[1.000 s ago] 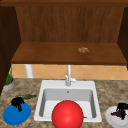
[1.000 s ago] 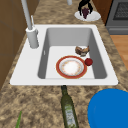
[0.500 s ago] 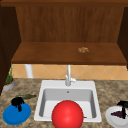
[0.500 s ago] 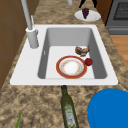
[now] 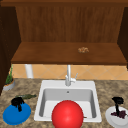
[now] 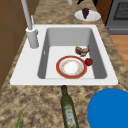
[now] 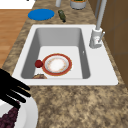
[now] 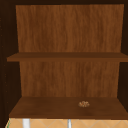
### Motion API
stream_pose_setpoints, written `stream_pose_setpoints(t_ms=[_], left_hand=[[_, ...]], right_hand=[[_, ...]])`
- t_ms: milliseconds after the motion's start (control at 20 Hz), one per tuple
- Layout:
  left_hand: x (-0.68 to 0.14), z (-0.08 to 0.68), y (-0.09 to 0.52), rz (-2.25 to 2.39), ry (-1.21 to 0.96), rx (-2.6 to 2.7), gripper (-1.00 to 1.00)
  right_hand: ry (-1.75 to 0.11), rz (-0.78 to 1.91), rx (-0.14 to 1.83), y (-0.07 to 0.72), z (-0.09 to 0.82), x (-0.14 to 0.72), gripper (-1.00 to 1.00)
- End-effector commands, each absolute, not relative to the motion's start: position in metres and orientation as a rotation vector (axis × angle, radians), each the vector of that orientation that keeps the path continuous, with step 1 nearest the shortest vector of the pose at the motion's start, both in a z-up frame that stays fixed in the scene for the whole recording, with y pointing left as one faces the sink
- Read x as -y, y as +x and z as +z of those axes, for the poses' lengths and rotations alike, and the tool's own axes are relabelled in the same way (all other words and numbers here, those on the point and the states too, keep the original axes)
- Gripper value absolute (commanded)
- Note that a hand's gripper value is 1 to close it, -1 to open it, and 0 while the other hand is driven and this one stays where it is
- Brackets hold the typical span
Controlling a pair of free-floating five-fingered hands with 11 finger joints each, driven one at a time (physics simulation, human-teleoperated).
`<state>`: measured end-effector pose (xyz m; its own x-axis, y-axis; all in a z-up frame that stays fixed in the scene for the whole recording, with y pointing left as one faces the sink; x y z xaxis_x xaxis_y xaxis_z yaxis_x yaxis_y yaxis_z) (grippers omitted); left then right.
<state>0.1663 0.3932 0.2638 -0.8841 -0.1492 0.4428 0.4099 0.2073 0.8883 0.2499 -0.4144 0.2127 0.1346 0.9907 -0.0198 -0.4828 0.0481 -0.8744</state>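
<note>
My left hand (image 5: 17, 102) hovers over a blue plate (image 5: 16, 115) on the counter left of the sink, fingers hanging loosely and holding nothing. My right hand (image 5: 117, 101) is just above a white plate (image 5: 112, 120) with dark grapes (image 5: 120, 114) on the right counter. In the right side view this hand (image 7: 11, 90) has straight, spread fingers above the grapes (image 7: 8, 120). The white sink (image 6: 32, 72) holds a red dish (image 6: 71, 67) with a pale inside, a small red fruit (image 6: 88, 61) and a brown piece of food (image 6: 82, 50).
A dark green bottle (image 6: 68, 110) lies on the counter between the sink and the blue plate (image 6: 110, 107). The faucet (image 5: 68, 75) stands behind the basin. A potted plant (image 5: 8, 83) sits at the far left. A small brown item (image 8: 84, 103) rests on the lower shelf.
My right hand has risen slightly above the white plate. The left hand and the things in the sink have not moved.
</note>
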Motion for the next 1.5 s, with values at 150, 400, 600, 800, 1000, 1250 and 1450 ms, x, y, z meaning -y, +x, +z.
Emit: stream_pose_setpoints(t_ms=[150,400,600,800,1000,1250,1450], left_hand=[[-0.393,0.264,0.166,-1.720,-0.242,2.053,0.00],[-0.393,0.264,0.166,-1.720,-0.242,2.053,0.00],[-0.393,0.264,0.166,-1.720,-0.242,2.053,0.00],[-0.393,0.264,0.166,-1.720,-0.242,2.053,0.00],[-0.393,0.264,0.166,-1.720,-0.242,2.053,0.00],[-0.393,0.264,0.166,-1.720,-0.242,2.053,0.00],[-0.393,0.264,0.166,-1.720,-0.242,2.053,0.00]], right_hand=[[-0.865,1.256,0.745,0.240,0.226,0.374,-1.00],[-0.821,1.268,0.747,0.224,0.248,0.347,-1.00],[-0.823,1.288,0.736,0.211,0.272,0.322,-1.00],[-0.851,1.302,0.737,0.195,0.291,0.295,-1.00],[-0.912,1.281,0.788,0.181,0.298,0.274,-1.00],[-0.955,1.263,0.822,0.171,0.323,0.245,-1.00],[-0.961,1.266,0.817,0.170,0.346,0.228,-1.00]])
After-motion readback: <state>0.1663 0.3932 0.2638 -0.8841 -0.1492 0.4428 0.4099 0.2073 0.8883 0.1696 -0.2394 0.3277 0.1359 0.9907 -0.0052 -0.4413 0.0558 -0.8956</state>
